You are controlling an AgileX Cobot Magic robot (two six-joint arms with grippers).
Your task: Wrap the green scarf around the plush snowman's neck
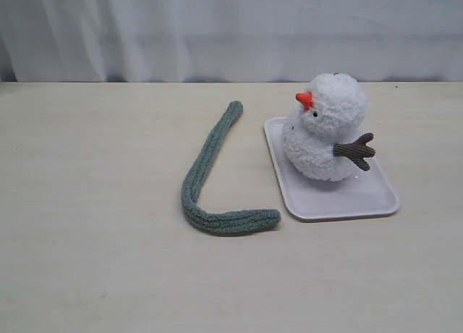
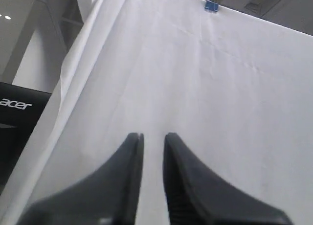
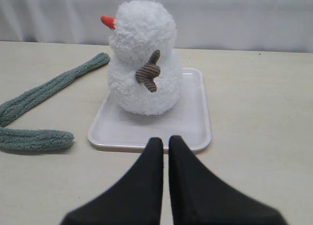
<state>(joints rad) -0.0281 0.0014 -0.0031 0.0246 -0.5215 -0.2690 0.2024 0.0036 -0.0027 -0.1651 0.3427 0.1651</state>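
The green scarf [image 1: 231,222] lies flat on the table in an L shape, left of the tray; in the right wrist view the scarf [image 3: 44,90] bends back on itself. The plush snowman [image 1: 325,127] stands upright on the white tray [image 1: 347,199], its orange nose pointing left, its neck [image 1: 304,127] bare. My right gripper [image 3: 165,139] is shut and empty, just short of the tray's near rim [image 3: 146,146], facing the snowman [image 3: 144,63]. My left gripper [image 2: 153,136] points up at a white curtain, its jaws slightly apart, holding nothing. Neither gripper shows in the exterior view.
A white curtain [image 1: 231,29] hangs behind the far table edge. In the left wrist view a blue clip [image 2: 211,6] holds the curtain and a dark monitor [image 2: 14,107] stands beside it. Bare table [image 1: 87,203] lies left of the scarf.
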